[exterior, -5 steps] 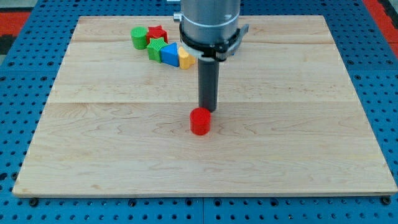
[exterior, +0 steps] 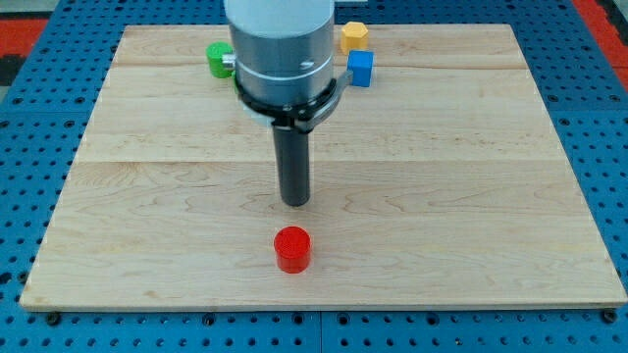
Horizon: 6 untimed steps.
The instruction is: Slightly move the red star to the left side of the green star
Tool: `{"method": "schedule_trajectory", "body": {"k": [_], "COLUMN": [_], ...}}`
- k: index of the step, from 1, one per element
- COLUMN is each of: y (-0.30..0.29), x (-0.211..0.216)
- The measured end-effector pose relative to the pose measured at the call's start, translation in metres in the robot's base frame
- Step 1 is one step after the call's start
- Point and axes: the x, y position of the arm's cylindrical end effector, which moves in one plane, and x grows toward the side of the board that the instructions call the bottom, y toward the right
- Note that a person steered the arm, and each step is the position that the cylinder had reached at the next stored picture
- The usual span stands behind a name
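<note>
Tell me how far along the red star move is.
Nothing looks done that I can confirm. My tip sits mid-board, above the red cylinder in the view and apart from it. The arm body hides both stars; only the green cylinder, a blue cube and a yellow block show. The whole push remains.
</note>
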Motion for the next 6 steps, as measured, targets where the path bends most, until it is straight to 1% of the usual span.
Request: {"method": "schedule_trajectory", "body": {"k": [1, 2, 3, 4, 5, 6], "y": [0.057, 0.054, 0.054, 0.052, 0.013, -0.042], "x": [-0.022, -0.080, -0.123, -0.151, -0.188, -0.228]}}
